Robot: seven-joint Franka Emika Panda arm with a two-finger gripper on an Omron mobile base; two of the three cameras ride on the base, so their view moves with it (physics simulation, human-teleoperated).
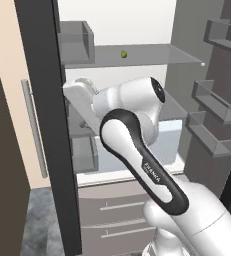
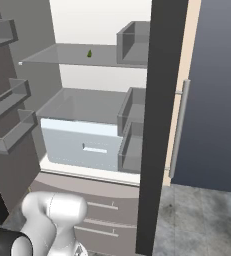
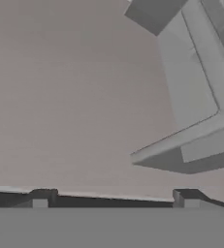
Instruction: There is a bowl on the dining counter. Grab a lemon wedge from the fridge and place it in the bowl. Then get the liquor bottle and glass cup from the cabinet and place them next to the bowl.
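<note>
The lemon wedge (image 1: 124, 54) sits alone on the fridge's upper glass shelf (image 1: 152, 56), at twelve o'clock above the arm. Tiny, light, probably slick; pinch its flanks. The claw (image 3: 114, 196) stands apart, empty.

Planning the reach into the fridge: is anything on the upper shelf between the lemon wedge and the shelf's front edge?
No. In both base views the lemon wedge sits alone on the upper glass shelf, with bare glass to its front edge.
</note>
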